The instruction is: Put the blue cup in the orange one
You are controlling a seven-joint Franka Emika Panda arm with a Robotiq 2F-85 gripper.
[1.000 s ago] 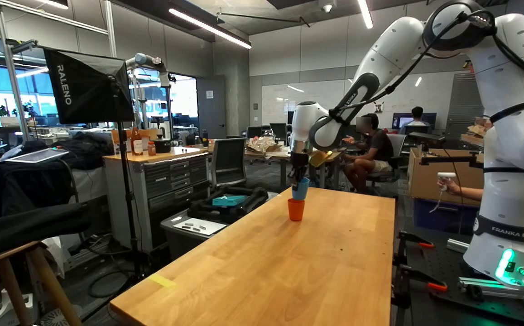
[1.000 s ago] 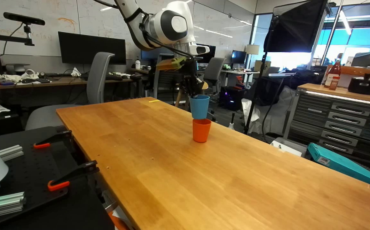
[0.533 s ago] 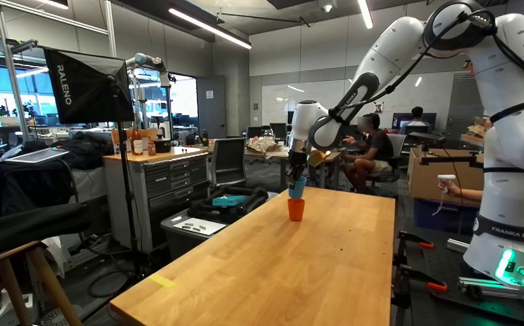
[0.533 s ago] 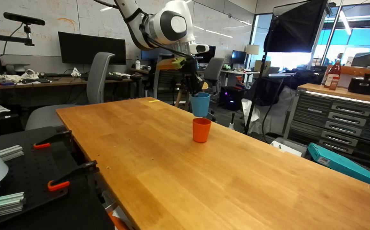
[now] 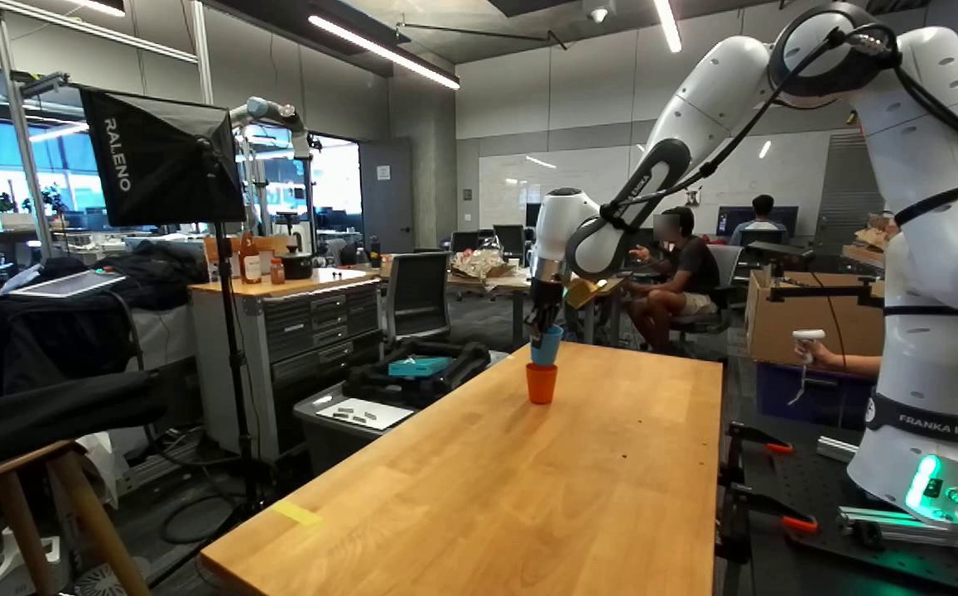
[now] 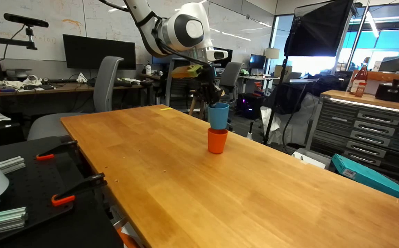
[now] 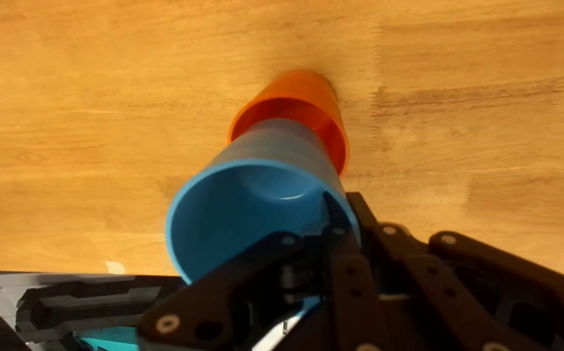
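Wrist view: center cup is showing plain blue, upper-middle cup plain orange; gripper is reading black, table tan woodgrain.

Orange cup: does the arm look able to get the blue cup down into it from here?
Probably yes: the tool grips the blue cup over the orange cup, roughly lined up in both exterior views, and nothing else shows between them.

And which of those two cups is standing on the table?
The orange cup: its base rests on the table, while the end effector holds the blue cup up by its rim.
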